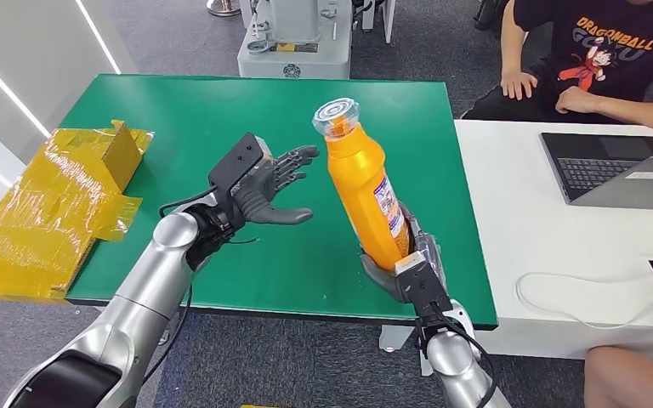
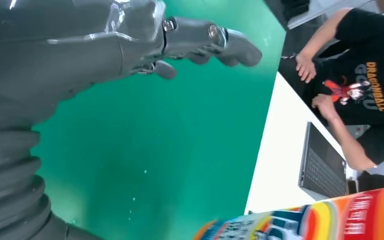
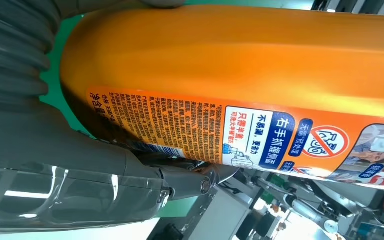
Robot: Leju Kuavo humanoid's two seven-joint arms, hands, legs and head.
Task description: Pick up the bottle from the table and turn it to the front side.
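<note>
An orange bottle (image 1: 360,183) with a clear cap and a printed label is lifted above the green table (image 1: 195,119), cap up and leaning a little to the left. My right hand (image 1: 404,265) grips its lower end near the table's front edge; up close the bottle (image 3: 240,65) shows its fine-print label, with my right hand (image 3: 80,165) wrapped under it. My left hand (image 1: 265,185) hovers open left of the bottle, fingers spread toward it, not touching. From the left wrist, the left hand (image 2: 130,40) is open and the bottle's label (image 2: 320,217) shows at the edge.
Crumpled yellow wrapping (image 1: 51,204) lies over the table's left edge. A white desk (image 1: 527,229) adjoins on the right with a laptop (image 1: 621,170) and a cable. A person in a black shirt (image 1: 604,51) sits behind it; another person's knee (image 1: 638,374) is at bottom right.
</note>
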